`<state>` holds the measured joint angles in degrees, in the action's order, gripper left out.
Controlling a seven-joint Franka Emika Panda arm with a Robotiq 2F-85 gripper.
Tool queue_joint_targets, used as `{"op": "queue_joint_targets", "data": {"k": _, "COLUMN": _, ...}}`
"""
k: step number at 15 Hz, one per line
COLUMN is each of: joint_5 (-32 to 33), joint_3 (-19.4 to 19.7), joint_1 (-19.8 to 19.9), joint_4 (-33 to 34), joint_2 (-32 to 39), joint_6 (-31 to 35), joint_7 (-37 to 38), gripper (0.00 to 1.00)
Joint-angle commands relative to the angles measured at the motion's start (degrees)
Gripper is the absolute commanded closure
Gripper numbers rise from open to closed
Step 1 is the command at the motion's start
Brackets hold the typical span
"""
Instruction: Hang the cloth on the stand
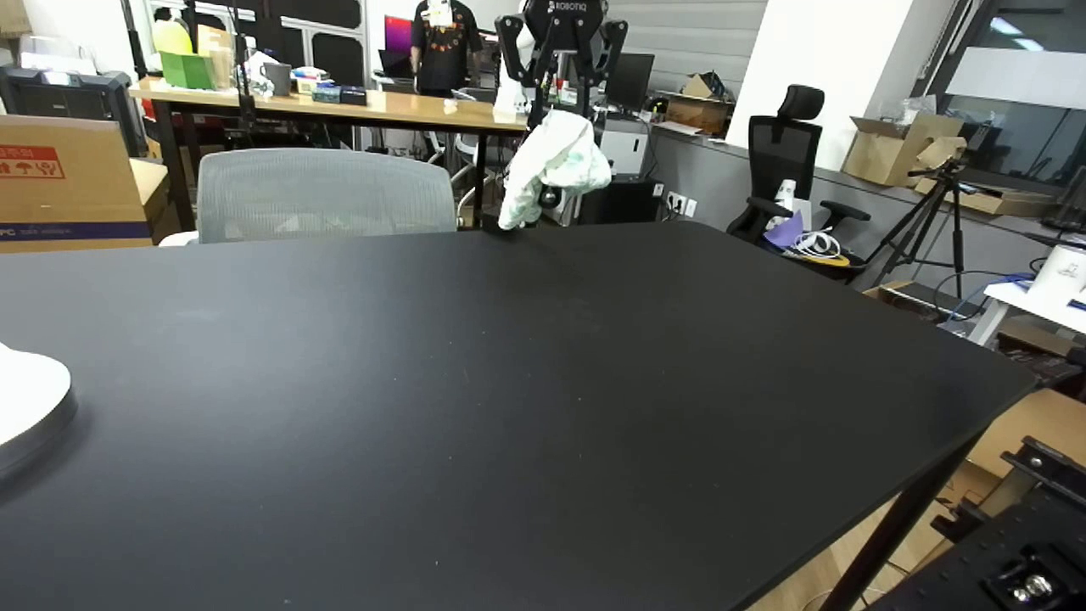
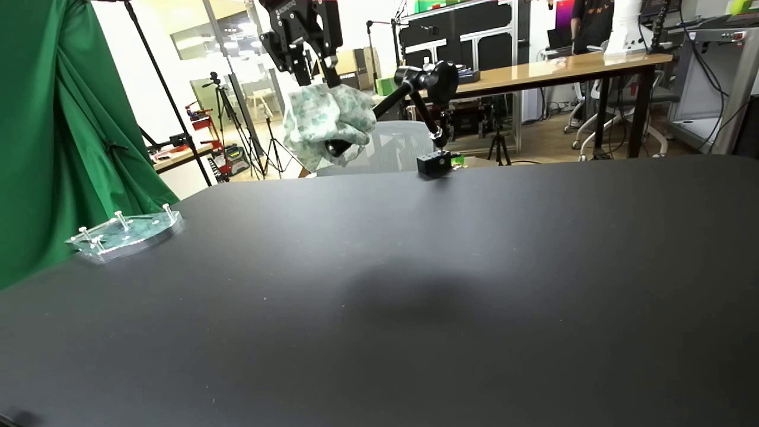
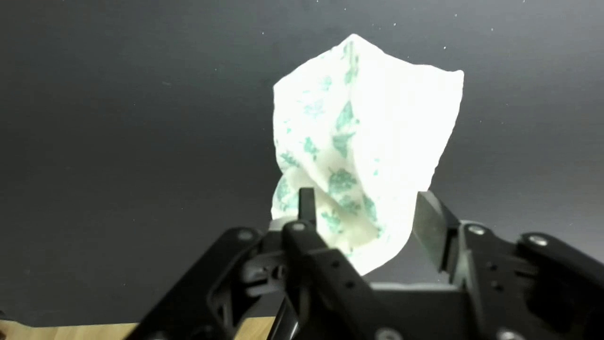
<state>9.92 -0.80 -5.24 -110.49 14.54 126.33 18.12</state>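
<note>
Because its folds lie over the rod (image 2: 391,104) of the stand (image 2: 442,83), the cloth (image 2: 326,121) hangs there, the rod's tip (image 2: 338,147) showing among them in both exterior views. We judge that the stand bears the weight, and that friction keeps the fabric from slipping off the tip. Just above the rod hovers the claw (image 3: 366,203), its fingers (image 3: 430,222) spread, the crest of the cloth beneath and between them; we see no pinch, and take the gap as leaving the fabric to the rod. The table (image 2: 450,296) lies under the stand, whose base (image 2: 434,163) seems set near the edge so that the rod reaches inward. We count one cloth, one stand, one claw with two fingers and, well apart from the stand, one clear plate (image 2: 133,232) with at least four posts (image 2: 121,220) and one white disc (image 1: 30,395); we cannot tell whether these two are one.
</note>
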Motion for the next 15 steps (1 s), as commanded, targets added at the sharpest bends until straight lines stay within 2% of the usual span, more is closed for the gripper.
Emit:
{"op": "queue_joint_targets", "data": {"k": 1, "joint_5": -0.9, "joint_3": 0.1, "joint_1": -0.3, "joint_4": -0.8, "joint_2": -1.7, "joint_6": 0.1, "joint_7": 0.5, "gripper": 0.13}}
{"op": "queue_joint_targets", "data": {"k": 2, "joint_5": -0.7, "joint_3": 0.0, "joint_1": -0.3, "joint_4": -0.8, "joint_2": -1.8, "joint_6": -0.2, "joint_7": 0.5, "gripper": 0.05}}
{"op": "queue_joint_targets", "data": {"k": 4, "joint_5": -0.7, "joint_3": -0.1, "joint_1": -0.4, "joint_4": -0.9, "joint_2": -1.7, "joint_6": -0.6, "joint_7": 0.2, "gripper": 0.00}}
{"op": "queue_joint_targets", "data": {"k": 15, "joint_5": -0.8, "joint_3": -0.6, "joint_1": -1.6, "joint_4": -0.2, "joint_2": -3.5, "joint_6": -3.1, "joint_7": 1.4, "gripper": 0.00}}
